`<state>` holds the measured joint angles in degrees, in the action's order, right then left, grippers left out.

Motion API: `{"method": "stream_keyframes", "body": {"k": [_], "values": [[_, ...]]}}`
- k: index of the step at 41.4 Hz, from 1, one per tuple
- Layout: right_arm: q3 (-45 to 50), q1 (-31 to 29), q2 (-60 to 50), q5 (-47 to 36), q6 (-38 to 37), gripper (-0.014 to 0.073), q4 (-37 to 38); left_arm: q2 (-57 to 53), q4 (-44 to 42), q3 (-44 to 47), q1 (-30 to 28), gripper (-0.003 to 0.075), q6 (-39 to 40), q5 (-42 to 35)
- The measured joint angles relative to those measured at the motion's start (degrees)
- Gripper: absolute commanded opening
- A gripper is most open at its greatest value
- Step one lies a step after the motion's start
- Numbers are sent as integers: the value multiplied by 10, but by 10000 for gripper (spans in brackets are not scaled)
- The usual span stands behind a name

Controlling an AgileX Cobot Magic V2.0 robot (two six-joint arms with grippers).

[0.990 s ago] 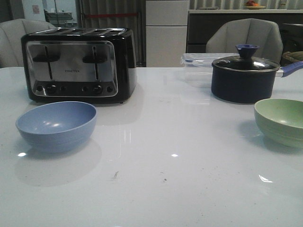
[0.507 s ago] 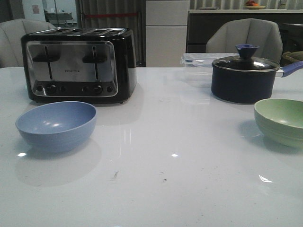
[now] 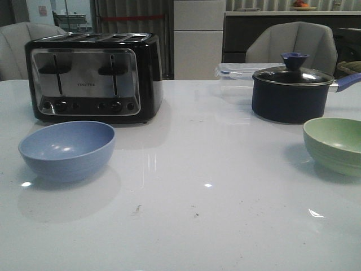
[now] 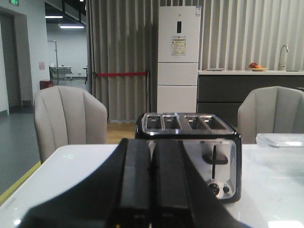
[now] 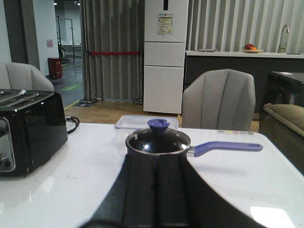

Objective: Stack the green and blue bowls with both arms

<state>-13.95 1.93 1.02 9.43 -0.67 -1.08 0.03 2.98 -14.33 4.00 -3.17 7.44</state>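
Observation:
The periwinkle blue bowl (image 3: 66, 149) sits upright on the white table at the front left, before the toaster. The pale sage green bowl (image 3: 336, 144) sits upright at the right edge, in front of the saucepan. Both bowls are empty and far apart. Neither arm shows in the front view. My left gripper (image 4: 152, 149) is shut and empty, pointing at the toaster. My right gripper (image 5: 156, 164) is shut and empty, pointing at the saucepan. No bowl shows clearly in either wrist view.
A black and chrome toaster (image 3: 90, 76) stands at the back left. A dark navy lidded saucepan (image 3: 290, 90) with a blue handle stands at the back right, a clear plastic container (image 3: 234, 70) behind it. Grey chairs stand beyond the table.

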Motion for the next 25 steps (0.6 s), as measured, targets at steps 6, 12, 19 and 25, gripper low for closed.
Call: {"method": "stream_keyframes", "body": {"k": [6,12,19,25], "values": [[-101,0,65,60,0,57,1,51,-2,-110,0,99,0,69],[-181,0,147,130,0,57,4,131,-4,-209,0,99,0,153],[-235,0,234,202,0,57,5,220,-4,-274,0,99,0,231],[-235,0,293,226,0,57,5,277,-4,-276,0,99,0,269]]}}
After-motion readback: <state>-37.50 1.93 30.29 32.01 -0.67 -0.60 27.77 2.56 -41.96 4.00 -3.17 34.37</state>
